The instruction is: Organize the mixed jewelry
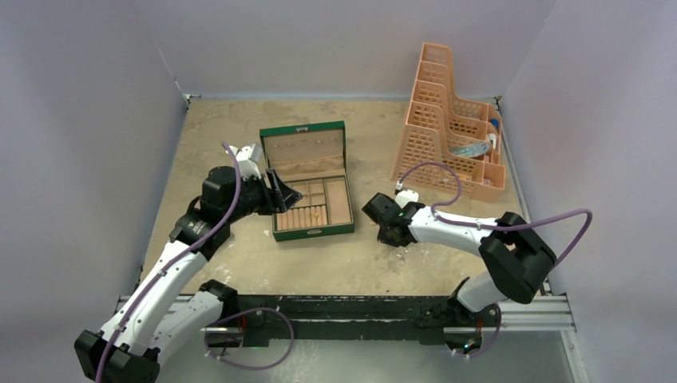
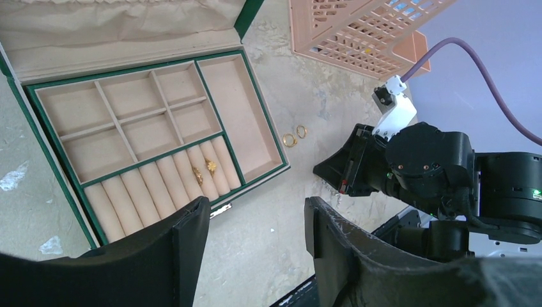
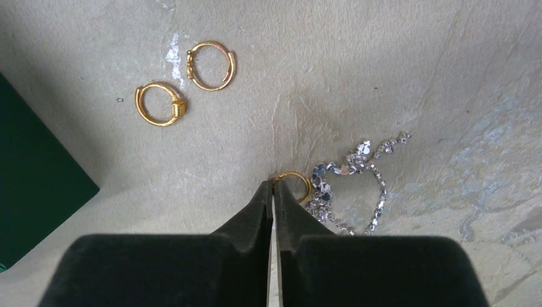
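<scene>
Your right jaws are closed down to a hairline slit, tips on the bench (image 3: 415,77) at the left rim of a small gold ring (image 3: 295,185); whether that rim is nipped between them cannot be told. Just right of the tips, touching that ring's far side, lies the silvery chain (image 3: 358,179) in a loose tangle. Ahead and left of the tips lie two more gold rings (image 3: 161,103), close together and well clear of the jaws. The right arm (image 1: 455,227) stretches low across the bench, wrist tipped down.

Your left jaws stand about half open with nothing between them, hovering at the near edge of the open green box (image 2: 236,109). Ahead of them, two gold pieces (image 2: 210,166) sit in the ring rolls (image 2: 147,192). The left arm (image 1: 168,275) reaches forward, wrist turned toward the box.
</scene>
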`<control>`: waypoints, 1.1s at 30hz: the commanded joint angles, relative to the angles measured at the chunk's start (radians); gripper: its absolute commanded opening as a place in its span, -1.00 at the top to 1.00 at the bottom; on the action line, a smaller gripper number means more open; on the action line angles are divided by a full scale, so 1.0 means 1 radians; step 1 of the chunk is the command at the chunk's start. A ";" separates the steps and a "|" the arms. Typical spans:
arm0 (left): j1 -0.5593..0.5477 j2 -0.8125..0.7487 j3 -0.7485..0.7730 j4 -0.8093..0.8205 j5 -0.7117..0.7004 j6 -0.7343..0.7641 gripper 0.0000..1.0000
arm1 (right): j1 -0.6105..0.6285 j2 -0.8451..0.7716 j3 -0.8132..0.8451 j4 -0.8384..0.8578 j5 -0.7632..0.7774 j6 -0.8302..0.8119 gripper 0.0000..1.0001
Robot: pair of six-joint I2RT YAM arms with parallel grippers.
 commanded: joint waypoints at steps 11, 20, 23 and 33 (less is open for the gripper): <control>0.001 -0.012 0.001 0.038 0.011 -0.048 -0.10 | -0.003 -0.165 0.025 0.157 0.003 -0.027 1.00; 0.010 0.067 -0.015 0.328 0.375 -0.309 -0.09 | -0.024 -0.386 0.039 0.562 -0.200 -0.115 1.00; 0.012 0.059 -0.016 0.479 0.429 -0.403 -0.17 | -0.068 -0.425 0.039 0.723 -0.340 -0.096 1.00; 0.021 0.156 -0.034 1.073 0.670 -0.699 -0.62 | -0.115 -0.415 0.090 1.224 -0.746 -0.023 1.00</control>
